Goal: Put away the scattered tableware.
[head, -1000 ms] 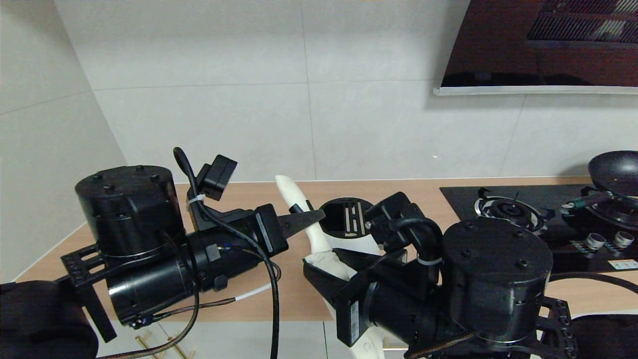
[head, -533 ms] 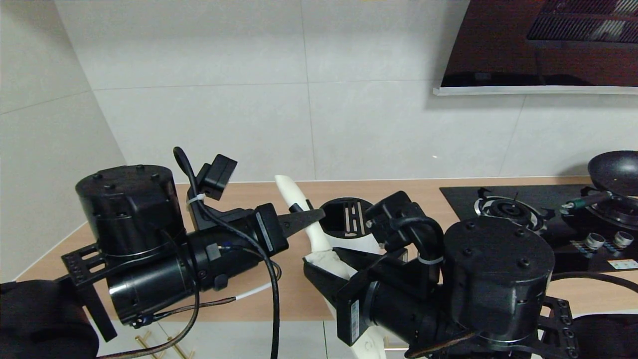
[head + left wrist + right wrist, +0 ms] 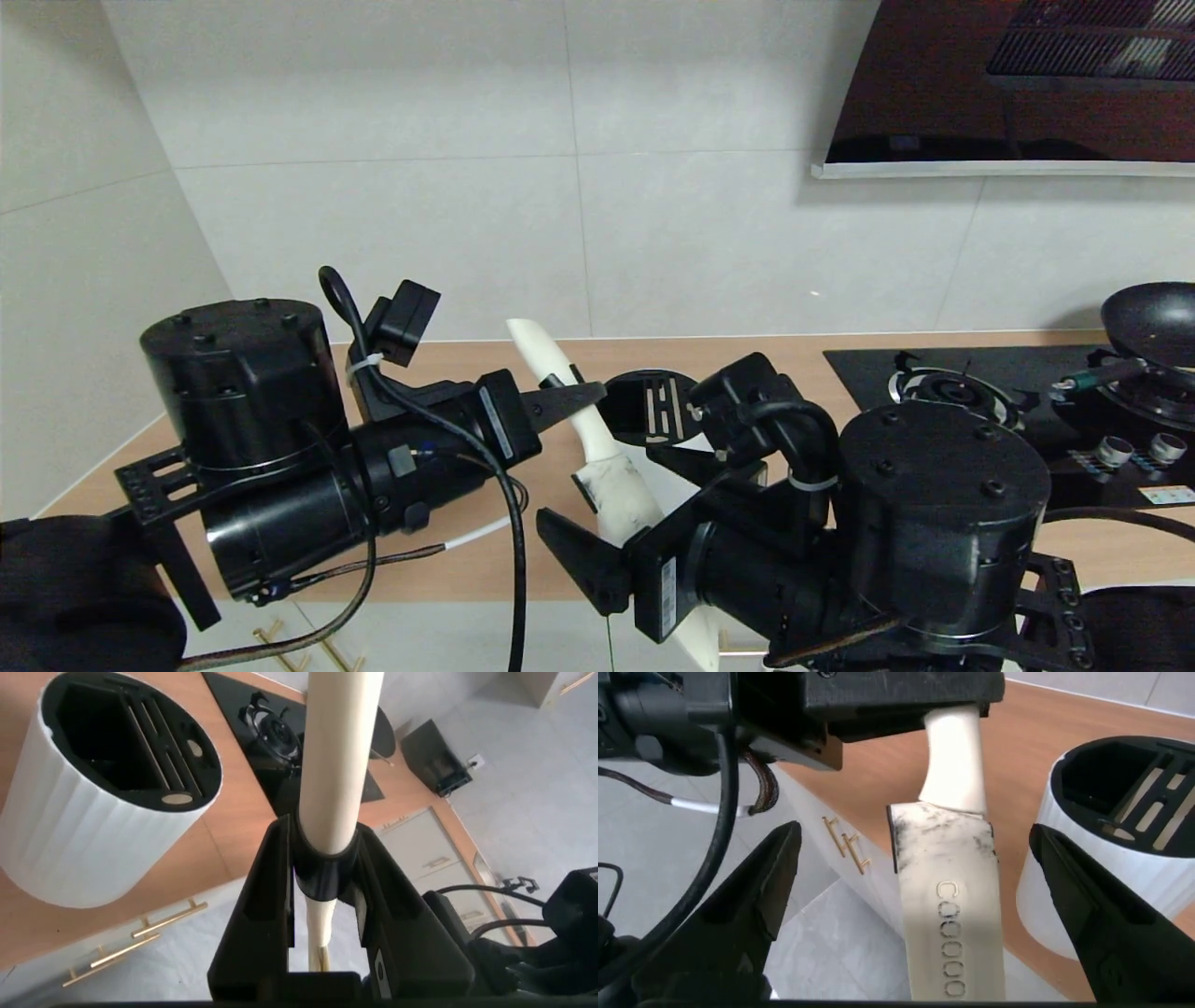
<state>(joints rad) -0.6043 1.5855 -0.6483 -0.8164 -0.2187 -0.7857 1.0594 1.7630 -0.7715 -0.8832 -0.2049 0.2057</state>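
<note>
Right gripper has let go, jaws now wide apart either side of the knife blade. Beyond, left gripper clamps the handle in its jaws, carrying it alone, likely bound for the slotted holder just past them on the worktop.

**Domestic kitchen, worktop and cooking corner.**
Identified by a black glass gas hob set in the wood-grain desk, with a ringed burner, metal control knobs and a dark pan on the far burner. Also by a slanted dark range hood mounted above the hob, on a wall of large pale tiles. Further marked by white cabinet fronts with slim brass handles below the desk edge, and by a white ribbed utensil holder with a slotted black insert on the desk.
</note>
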